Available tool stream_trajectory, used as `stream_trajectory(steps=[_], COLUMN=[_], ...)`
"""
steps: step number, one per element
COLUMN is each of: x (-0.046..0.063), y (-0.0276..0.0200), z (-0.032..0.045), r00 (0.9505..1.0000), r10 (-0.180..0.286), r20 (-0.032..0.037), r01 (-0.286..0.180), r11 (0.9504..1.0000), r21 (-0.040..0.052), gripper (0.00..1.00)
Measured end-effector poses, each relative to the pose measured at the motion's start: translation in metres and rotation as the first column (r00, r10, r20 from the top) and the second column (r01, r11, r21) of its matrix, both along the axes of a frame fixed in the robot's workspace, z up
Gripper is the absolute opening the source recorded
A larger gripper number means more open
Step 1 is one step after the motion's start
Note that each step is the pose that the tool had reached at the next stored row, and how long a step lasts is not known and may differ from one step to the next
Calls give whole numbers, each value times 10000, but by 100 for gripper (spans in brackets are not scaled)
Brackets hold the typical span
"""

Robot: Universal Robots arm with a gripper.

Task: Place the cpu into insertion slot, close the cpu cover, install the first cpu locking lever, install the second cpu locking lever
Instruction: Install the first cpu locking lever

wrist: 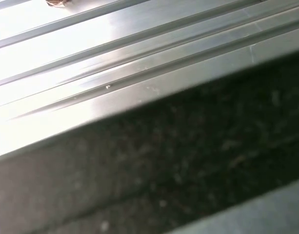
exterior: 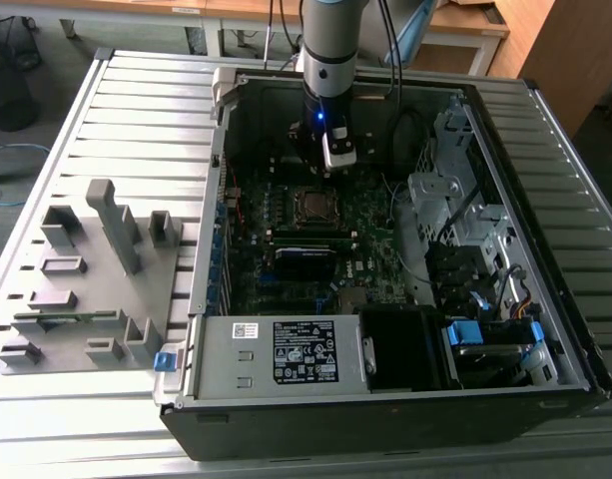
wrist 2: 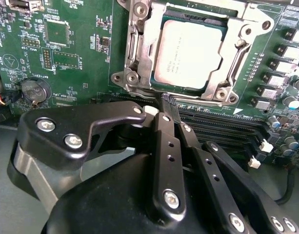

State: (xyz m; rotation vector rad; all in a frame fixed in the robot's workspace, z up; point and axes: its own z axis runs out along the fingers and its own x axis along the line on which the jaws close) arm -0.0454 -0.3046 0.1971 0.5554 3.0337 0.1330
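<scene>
Beside socket point(wrist 2: 121, 77), over memory slots point(wrist 2: 222, 126): hovering with jaws pressed together, gripping nothing. Seeing cpu point(wrist 2: 193, 51) seated flat within socket, cover point(wrist 2: 145, 48) lying closed around it. Seeing levers point(wrist 2: 237, 61) beside socket latched. Exterior view: noting arm point(exterior: 330, 60) upright next to socket, inside open case point(exterior: 385, 429).

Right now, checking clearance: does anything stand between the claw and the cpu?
Nothing visible does. In the second wrist view the claw hovers beside the socket; the cpu lies bare in the window of the cpu cover.
</scene>
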Motion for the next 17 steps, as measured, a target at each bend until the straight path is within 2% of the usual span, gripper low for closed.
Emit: stream_trajectory(steps=[17], x=[57], y=[3], z=[17], r00=[9999], r10=[-166], r20=[-9], r01=[166], r11=[9999], r21=[0], gripper=[10])
